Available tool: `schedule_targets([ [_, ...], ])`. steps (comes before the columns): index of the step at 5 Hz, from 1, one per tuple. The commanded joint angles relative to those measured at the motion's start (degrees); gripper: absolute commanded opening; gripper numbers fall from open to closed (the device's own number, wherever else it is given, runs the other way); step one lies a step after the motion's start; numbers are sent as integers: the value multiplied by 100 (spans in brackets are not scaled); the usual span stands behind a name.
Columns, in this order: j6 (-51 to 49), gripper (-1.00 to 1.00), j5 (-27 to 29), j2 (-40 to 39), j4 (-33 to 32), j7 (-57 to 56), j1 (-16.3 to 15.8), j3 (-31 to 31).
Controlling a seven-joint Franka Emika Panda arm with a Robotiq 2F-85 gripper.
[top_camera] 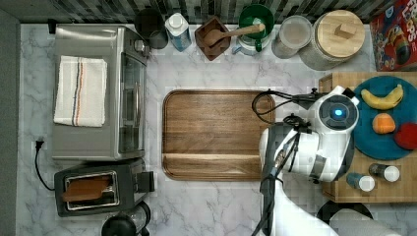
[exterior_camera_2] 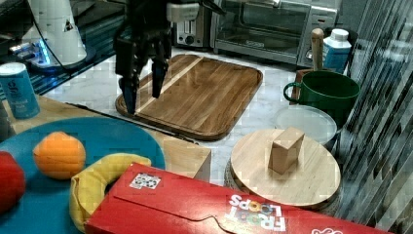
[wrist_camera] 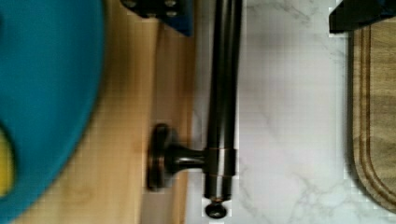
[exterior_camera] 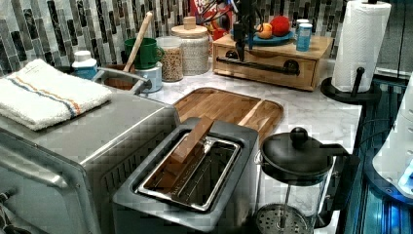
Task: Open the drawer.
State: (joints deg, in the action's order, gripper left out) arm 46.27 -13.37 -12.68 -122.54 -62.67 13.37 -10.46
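Right now I see the gripper hanging with its fingers spread apart and holding nothing, above the front edge of the wooden box beside the cutting board. The drawer sits in that box at the back of the marble counter, under the blue plate, and looks shut, though I can't be certain. Its black bar handle runs between the fingertips in the wrist view, apparently untouched.
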Motion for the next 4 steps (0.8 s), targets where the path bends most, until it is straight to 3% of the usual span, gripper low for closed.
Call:
schedule_targets([
  [1,1096,100,-235,-294,-114,-189,105,22],
  [2,975,100,-351,-235,-88,-249,124,-25],
  [4,577,100,-21,-422,91,-213,161,246],
])
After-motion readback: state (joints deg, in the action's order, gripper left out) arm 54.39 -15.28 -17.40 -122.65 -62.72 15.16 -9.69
